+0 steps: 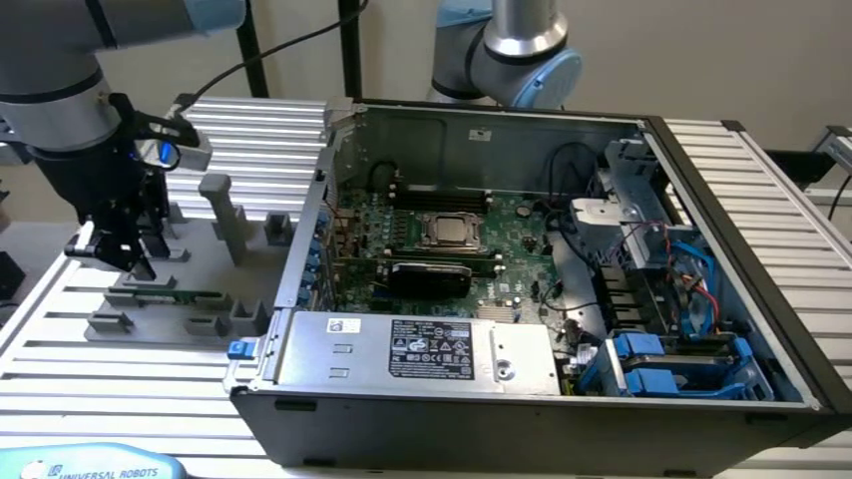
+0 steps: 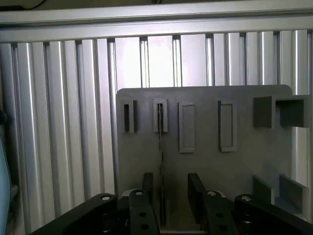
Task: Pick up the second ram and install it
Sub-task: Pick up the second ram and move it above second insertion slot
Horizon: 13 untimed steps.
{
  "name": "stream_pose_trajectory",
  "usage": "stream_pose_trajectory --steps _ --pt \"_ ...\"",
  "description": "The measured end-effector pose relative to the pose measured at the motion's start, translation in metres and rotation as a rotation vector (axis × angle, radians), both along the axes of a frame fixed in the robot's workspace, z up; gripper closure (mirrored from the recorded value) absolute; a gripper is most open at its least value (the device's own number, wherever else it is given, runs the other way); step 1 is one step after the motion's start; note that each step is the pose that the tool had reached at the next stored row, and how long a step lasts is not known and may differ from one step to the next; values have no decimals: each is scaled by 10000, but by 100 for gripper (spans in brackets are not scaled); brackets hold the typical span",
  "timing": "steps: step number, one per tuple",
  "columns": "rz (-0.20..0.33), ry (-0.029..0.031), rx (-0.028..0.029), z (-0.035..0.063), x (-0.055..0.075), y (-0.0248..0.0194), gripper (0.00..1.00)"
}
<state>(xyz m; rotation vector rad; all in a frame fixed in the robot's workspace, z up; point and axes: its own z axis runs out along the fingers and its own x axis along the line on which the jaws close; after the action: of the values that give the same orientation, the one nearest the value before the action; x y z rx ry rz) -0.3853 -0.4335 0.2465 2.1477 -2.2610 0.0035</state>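
The second ram (image 1: 176,296) is a slim green stick standing on edge in a slot of the grey fixture plate (image 1: 200,254), at the exterior view's left. In the wrist view the ram (image 2: 160,147) shows edge-on as a thin dark line running along the plate. My gripper (image 1: 123,257) hangs just above the plate over the stick's near end. Its jaws (image 2: 171,196) are open, one finger (image 2: 147,188) close beside the stick and the other finger (image 2: 196,193) well apart from it. Nothing is held.
An open computer case (image 1: 745,249) fills the middle and right, with the green motherboard (image 1: 440,254) and a power supply (image 1: 426,349) inside. Grey upright blocks (image 1: 219,215) rise from the fixture plate. A second robot arm (image 1: 513,50) stands behind the case. The table top is ribbed aluminium (image 1: 107,389).
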Motion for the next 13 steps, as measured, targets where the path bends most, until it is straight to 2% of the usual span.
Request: stream_pose_trajectory --steps 3,13 --pt "-14 -16 0 -54 0 -29 58" --pt "-25 -17 -1 -236 0 -33 58"
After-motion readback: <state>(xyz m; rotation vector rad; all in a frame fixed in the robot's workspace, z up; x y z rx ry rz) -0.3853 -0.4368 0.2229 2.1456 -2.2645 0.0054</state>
